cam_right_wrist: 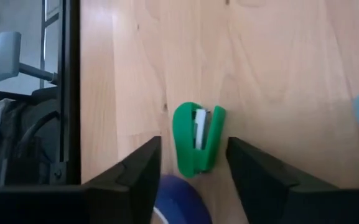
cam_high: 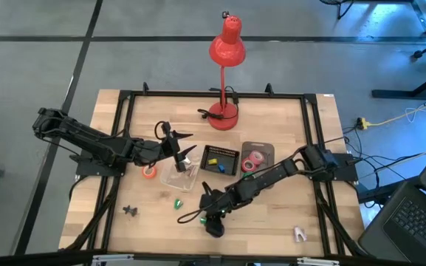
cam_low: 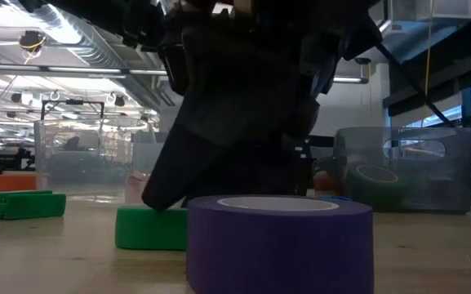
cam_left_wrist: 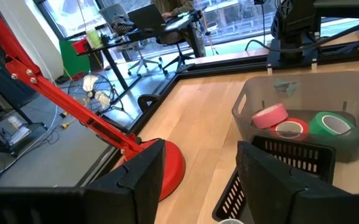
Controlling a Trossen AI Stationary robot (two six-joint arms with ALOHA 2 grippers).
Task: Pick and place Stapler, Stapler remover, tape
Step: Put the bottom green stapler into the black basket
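A small green stapler (cam_right_wrist: 198, 140) lies flat on the wooden table (cam_right_wrist: 279, 74), near the front edge (cam_high: 177, 202). My right gripper (cam_right_wrist: 195, 165) is open and slants down over it, one finger on either side, short of the stapler. A purple tape roll (cam_low: 280, 241) lies flat just below and behind those fingers (cam_right_wrist: 179, 202). The black stapler remover (cam_high: 130, 211) rests on the table at the front left. My left gripper (cam_left_wrist: 198, 168) is open and empty, hovering level above a clear box (cam_high: 179, 176) at mid-table.
A grey bin (cam_left_wrist: 353, 93) holds pink, red and green tape rolls, with a black basket (cam_high: 220, 159) beside it. An orange roll (cam_high: 148, 172) lies at the left. The red desk lamp (cam_high: 226, 52) stands at the back. A white object (cam_high: 300, 234) lies at the front right.
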